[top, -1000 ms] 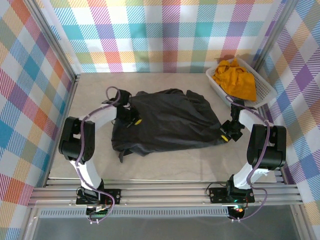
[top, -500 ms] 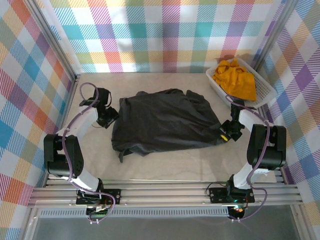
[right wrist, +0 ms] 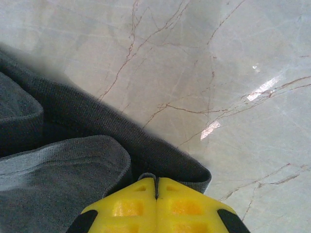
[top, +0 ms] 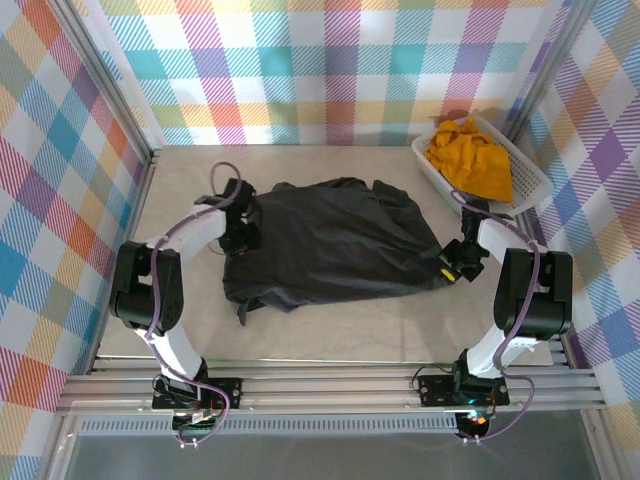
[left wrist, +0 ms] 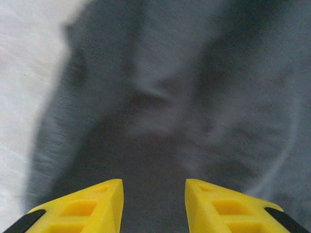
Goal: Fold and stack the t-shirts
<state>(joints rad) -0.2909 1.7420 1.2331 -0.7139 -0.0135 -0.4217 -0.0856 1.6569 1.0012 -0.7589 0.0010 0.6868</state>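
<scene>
Right hand (right wrist: 156,188) is closed, its fingers pressed together on a thin bite of hem at the near right corner of the black t-shirt (top: 335,245), with bare bench (right wrist: 218,73) just beyond. On the other side, the left hand (left wrist: 153,194) has its fingers parted to a moderate gap with nothing between them, poised over the shirt's left edge. That wrist view is blurred, so I cannot tell whether the pads touch cloth. The shirt lies rumpled at mid-bench with its layers overlapping. The mustard t-shirt (top: 468,160) is heaped in the white basket (top: 530,188) at far right, well apart.

Risks as I judge them:
- The right grip is shallow, so a pull could slip the hem free.
- If the left hand closes here, it may gather several layers, or only a surface wrinkle, and the fold would come out skewed.
- Any lift made with one side secured would drag and bunch the cloth rather than spread it.
</scene>
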